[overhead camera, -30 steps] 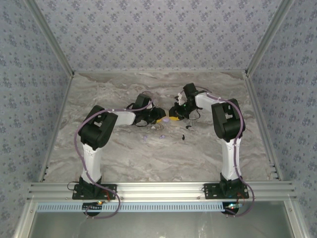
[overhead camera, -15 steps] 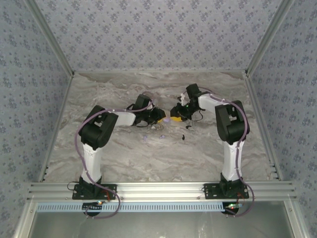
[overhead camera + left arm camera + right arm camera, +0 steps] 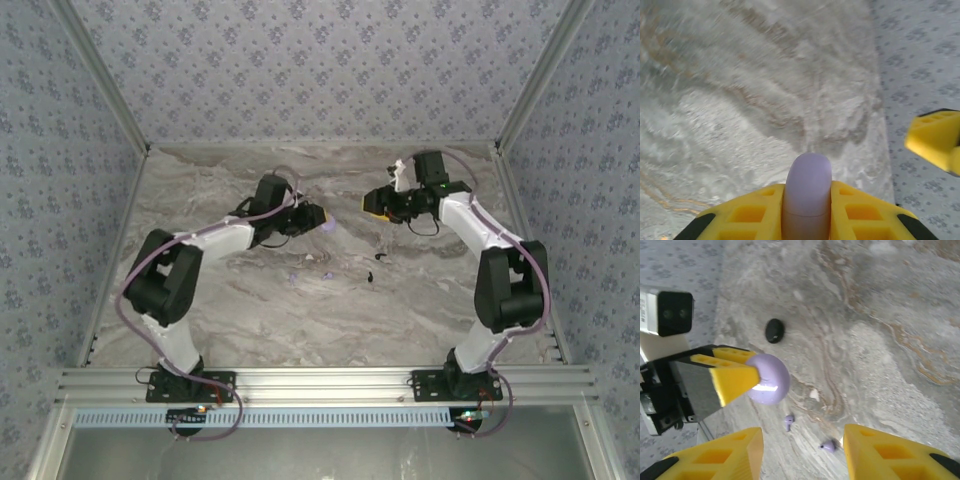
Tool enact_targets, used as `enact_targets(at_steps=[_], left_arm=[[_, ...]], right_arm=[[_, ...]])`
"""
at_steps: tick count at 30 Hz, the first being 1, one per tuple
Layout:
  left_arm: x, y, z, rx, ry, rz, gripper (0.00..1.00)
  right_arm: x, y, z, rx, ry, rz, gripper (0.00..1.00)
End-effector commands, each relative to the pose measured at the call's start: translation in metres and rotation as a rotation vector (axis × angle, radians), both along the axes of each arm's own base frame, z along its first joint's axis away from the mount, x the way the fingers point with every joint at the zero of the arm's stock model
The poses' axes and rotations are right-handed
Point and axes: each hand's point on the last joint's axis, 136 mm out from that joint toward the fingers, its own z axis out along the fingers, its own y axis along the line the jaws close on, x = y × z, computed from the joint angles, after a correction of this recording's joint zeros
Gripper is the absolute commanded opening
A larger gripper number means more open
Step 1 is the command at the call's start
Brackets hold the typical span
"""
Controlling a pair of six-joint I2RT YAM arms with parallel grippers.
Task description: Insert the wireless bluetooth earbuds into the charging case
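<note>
The charging case is a smooth pale lilac capsule, and my left gripper is shut on it, holding it above the table. From above, the case sticks out of the left gripper near the table's middle. In the right wrist view the case hangs at the left gripper's yellow fingertips. My right gripper stands open with nothing in it, off to the right of the case. Two lilac earbuds lie on the table below it.
A black oval piece lies on the marble table. Small black bits and lilac bits rest in front of the grippers. Patterned walls close in the back and both sides.
The two grippers were close together at the case. The right gripper has opened and pulled back to the right. The left gripper has kept the case and lifted it.
</note>
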Motion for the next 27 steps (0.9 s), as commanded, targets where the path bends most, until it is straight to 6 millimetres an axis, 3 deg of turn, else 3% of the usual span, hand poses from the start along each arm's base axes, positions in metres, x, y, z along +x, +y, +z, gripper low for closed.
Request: enact_targets(at_steps=[1,6,11,16,27], left_arm=[[-0.012,-0.001,0.050,-0.076,-0.149,-0.079,0.23],[-0.033,0.002,0.105,-0.158,-0.285,-0.140,0.24],[-0.050,0.004,0.139,-0.215,-0.362,-0.190,0.25],[-0.062,0.008,0.153,-0.235,-0.401,-0.209,0.25],[-0.072,0.005,0.158,-0.249,-0.408,-0.241,0.25]], right_arm=[[-0.015,0.010,0.041,0.101,-0.129,0.095,0.49],[-0.031,0.018,0.079,0.171,-0.212,0.159,0.50],[-0.044,0.034,0.101,0.217,-0.255,0.235,0.52],[-0.052,0.044,0.115,0.243,-0.288,0.291,0.54],[-0.066,0.064,0.132,0.265,-0.334,0.380,0.54]])
